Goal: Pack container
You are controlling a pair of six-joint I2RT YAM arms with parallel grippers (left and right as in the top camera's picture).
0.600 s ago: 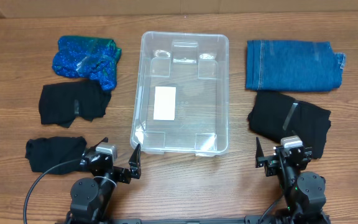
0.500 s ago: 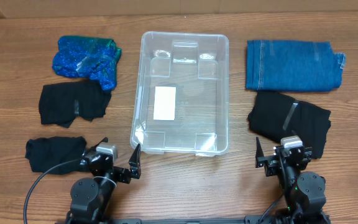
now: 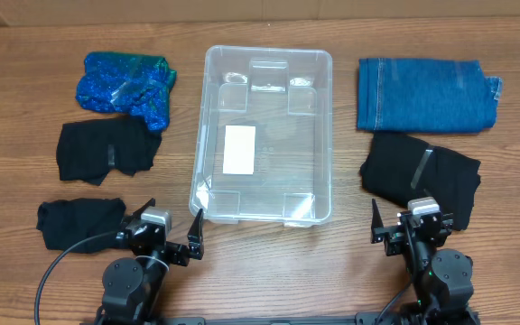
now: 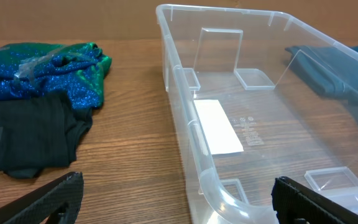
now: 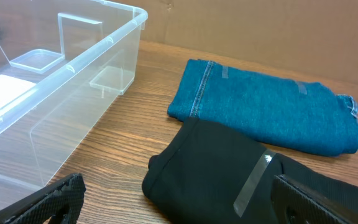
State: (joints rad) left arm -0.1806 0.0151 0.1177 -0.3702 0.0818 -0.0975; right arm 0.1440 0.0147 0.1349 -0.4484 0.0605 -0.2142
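The clear plastic container [image 3: 262, 65] stands in the middle of the table with nothing in it; a white label [image 3: 239, 150] shows on its bottom. It also shows in the left wrist view [image 4: 191, 130] and the right wrist view [image 5: 73, 62]. My left gripper [image 3: 168, 236] is open and empty just in front of the container's near left corner [image 4: 176, 202]. My right gripper [image 3: 411, 227] is open and empty at the near edge of a folded black garment [image 3: 420, 176], which fills the gap ahead of its fingers [image 5: 176, 199].
Left of the container lie a sparkly blue-green garment [image 3: 125, 83], a black garment [image 3: 106, 151] and another black garment [image 3: 78, 221]. A folded blue denim piece [image 3: 427, 94] lies at the back right, above the black garment.
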